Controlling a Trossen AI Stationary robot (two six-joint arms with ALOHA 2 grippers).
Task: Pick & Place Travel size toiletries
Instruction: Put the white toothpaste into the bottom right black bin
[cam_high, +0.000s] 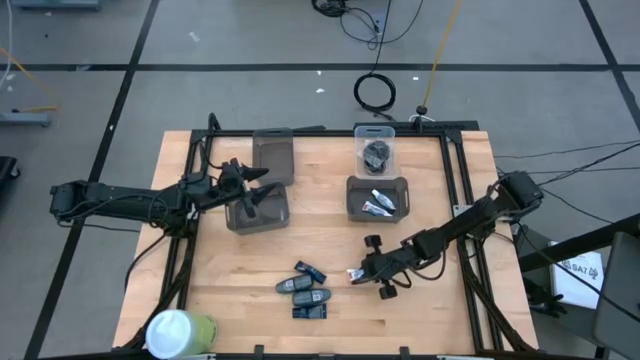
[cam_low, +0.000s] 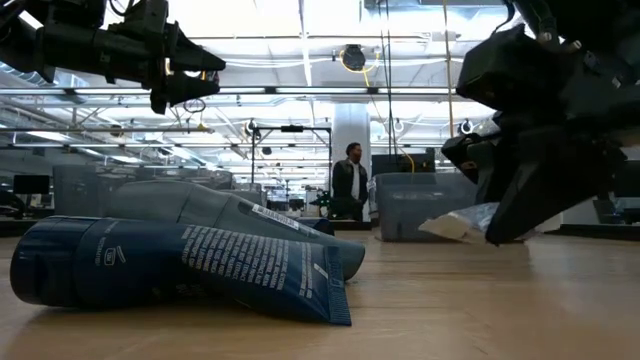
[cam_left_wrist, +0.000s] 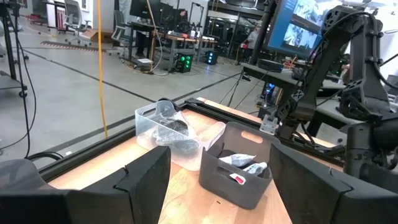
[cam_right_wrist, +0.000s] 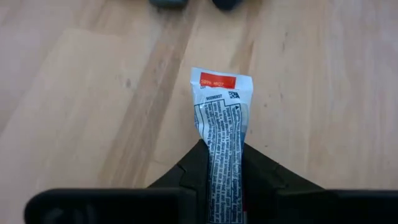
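Gripping a small white tube (cam_right_wrist: 221, 149) with a red crimped end, the right gripper (cam_high: 372, 270) was low over the front-right part of the table (cam_high: 330, 225), its fingers clamped on the tube's body, with the red end projecting toward the middle of the table. In the low view the tube's pale end (cam_low: 452, 226) sat just above the wood. Four dark oblong tubes (cam_high: 308, 290) with blue accents lay clustered on the table just left of this gripper; two of them filled the low view's foreground (cam_low: 190, 265). The left gripper (cam_high: 243, 183) hung above a dark grey bin (cam_high: 258, 210) at the left-centre of the table, its fingers (cam_left_wrist: 140, 180) spread apart and holding nothing. A second grey bin (cam_high: 273, 153) stood behind that one. On the right half, another grey bin (cam_high: 378, 197) contained white tubes with blue and red marks (cam_high: 382, 204), and a clear bin (cam_high: 376, 148) behind it contained dark roundish lumps (cam_high: 377, 152). A white-and-green cylinder (cam_high: 180, 332) stood at the front-left corner. A person (cam_low: 349, 182) stood in the room beyond the table.
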